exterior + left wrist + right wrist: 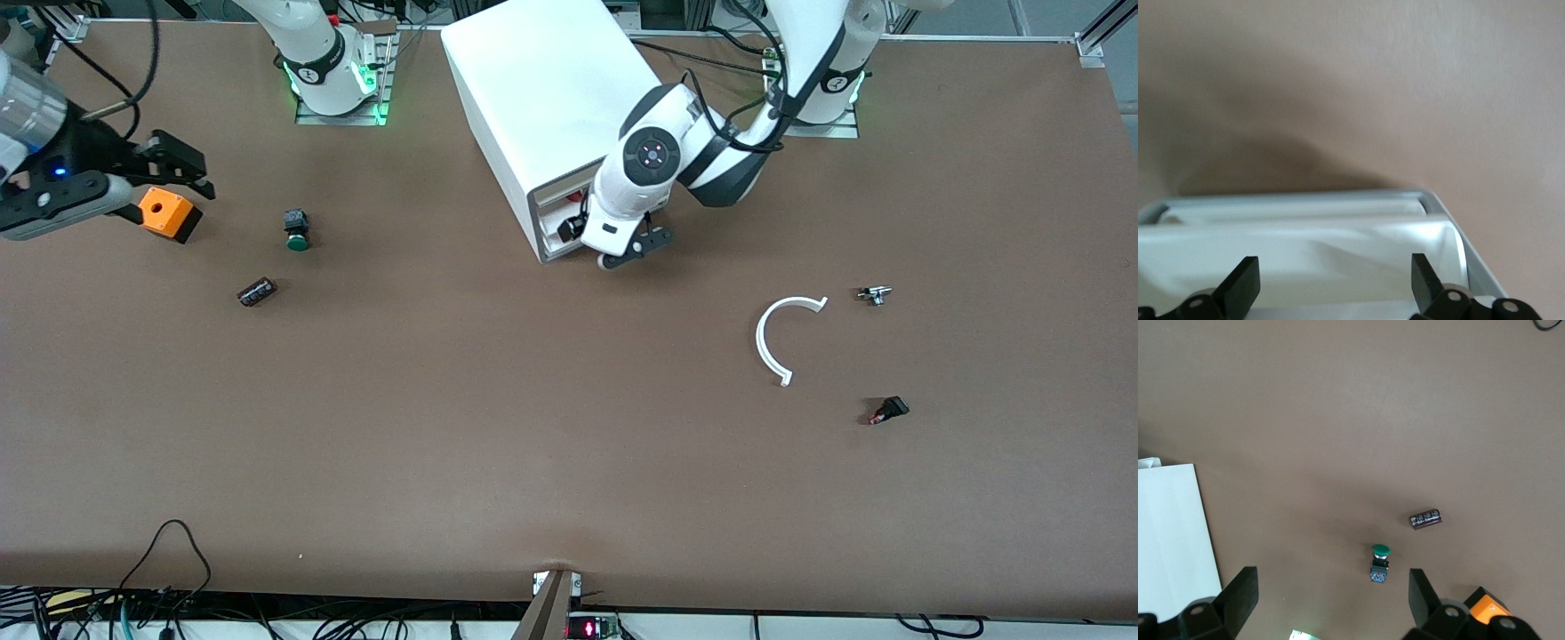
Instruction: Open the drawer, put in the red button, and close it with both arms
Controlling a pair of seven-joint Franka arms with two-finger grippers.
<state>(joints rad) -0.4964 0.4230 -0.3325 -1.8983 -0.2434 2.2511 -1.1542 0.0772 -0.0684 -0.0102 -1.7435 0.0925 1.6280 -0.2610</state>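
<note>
Drawer (562,216) of our white cabinet (542,98) shows partly open at the cabinet's front, with something red just visible inside; we cannot tell if it is the red button. Going across the front view, our right gripper (173,169), jaws spread wide and empty, is moving high up near an orange box (169,213), with a green button (296,229) and a dark cylinder (257,291) nearby. Our left gripper (633,249) sits at the drawer front, jaws wide, holding nothing. A white curved piece (770,361) lies toward the left arm's end.
</note>
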